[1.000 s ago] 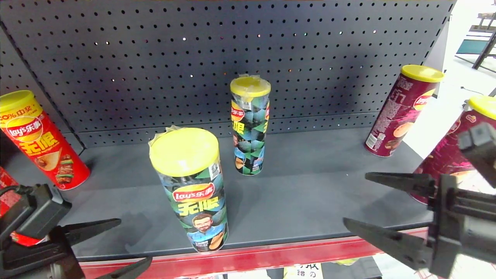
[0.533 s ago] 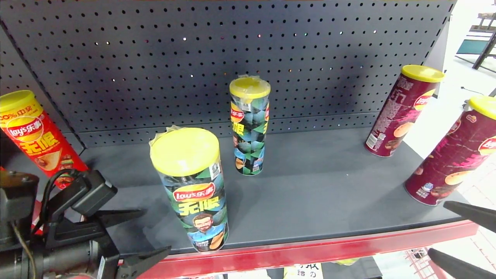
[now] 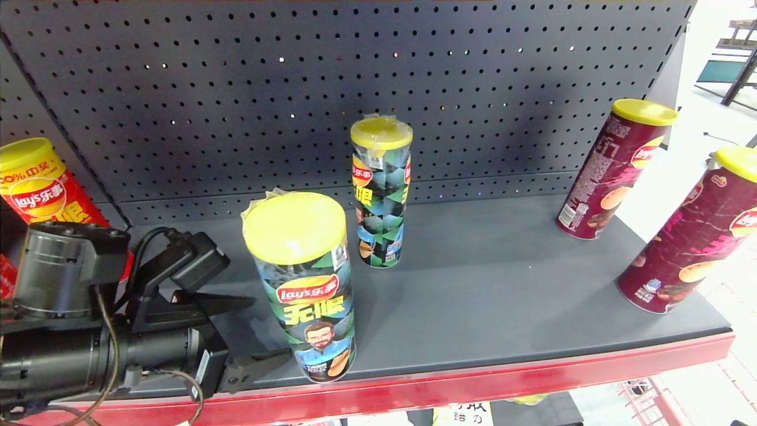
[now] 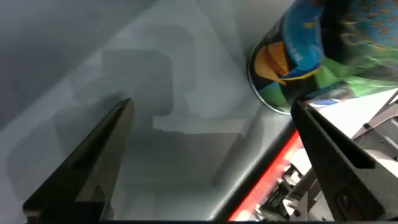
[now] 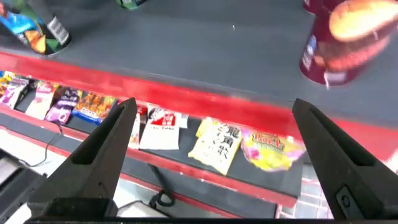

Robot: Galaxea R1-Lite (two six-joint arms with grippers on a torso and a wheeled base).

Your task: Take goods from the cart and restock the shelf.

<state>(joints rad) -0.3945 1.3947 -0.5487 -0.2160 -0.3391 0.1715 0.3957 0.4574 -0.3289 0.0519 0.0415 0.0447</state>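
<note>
Six cans stood upright on the shelf (image 3: 473,296): two red cans (image 3: 41,189) at 9 o'clock, a front green can (image 3: 304,284) at 7 o'clock near the lip, a rear green can (image 3: 381,189) at 12 o'clock, and two maroon cans (image 3: 615,168) at 3 o'clock. The left gripper (image 3: 269,329) was spread and empty at the front green can's 9 o'clock side. The right gripper (image 5: 212,104) was also spread and empty, facing the shelf lip. Judgement: this placement appeared not yet complete, and further restocking would require the cart.

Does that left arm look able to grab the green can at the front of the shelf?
Probably yes. The left claw is open right beside the front green can, one fingertip about at its base, with only bare shelf between them.
</note>
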